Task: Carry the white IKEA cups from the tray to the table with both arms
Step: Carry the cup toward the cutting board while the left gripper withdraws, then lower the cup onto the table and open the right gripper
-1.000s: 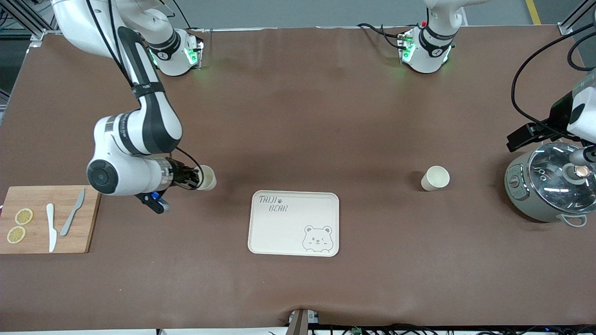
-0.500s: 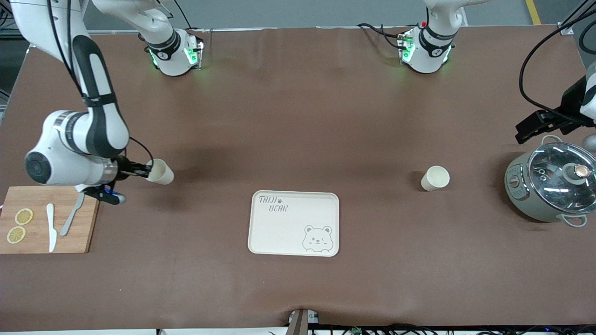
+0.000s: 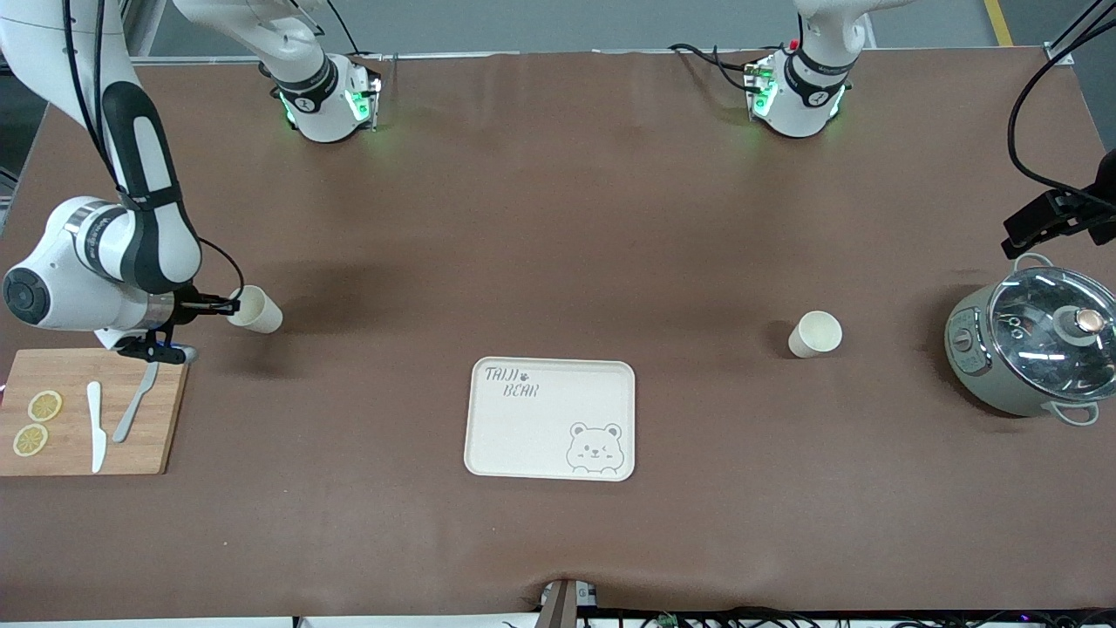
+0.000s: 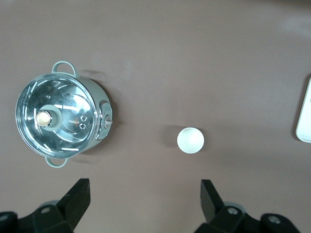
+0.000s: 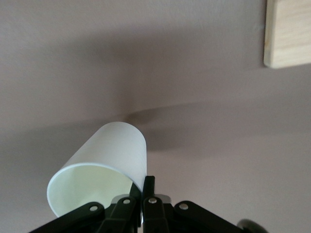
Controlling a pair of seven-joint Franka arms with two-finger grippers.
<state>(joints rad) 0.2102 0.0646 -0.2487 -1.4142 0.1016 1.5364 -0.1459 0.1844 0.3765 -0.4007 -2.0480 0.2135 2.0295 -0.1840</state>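
Note:
My right gripper is shut on the rim of one white IKEA cup. It holds the cup tilted on its side above the table, beside the cutting board. In the right wrist view the fingers pinch the wall of this cup. The second white cup stands upright on the table between the bear tray and the pot. My left gripper is open and empty, high above the table; its wrist view looks down on that cup. In the front view it shows at the picture's edge.
A grey-green pot with a glass lid stands at the left arm's end, also in the left wrist view. A wooden cutting board with two knives and lemon slices lies at the right arm's end; its corner shows in the right wrist view.
My right arm has carried the cup away from the tray toward the right arm's end, to beside the cutting board. My left arm has drawn away from over the pot toward the table's end.

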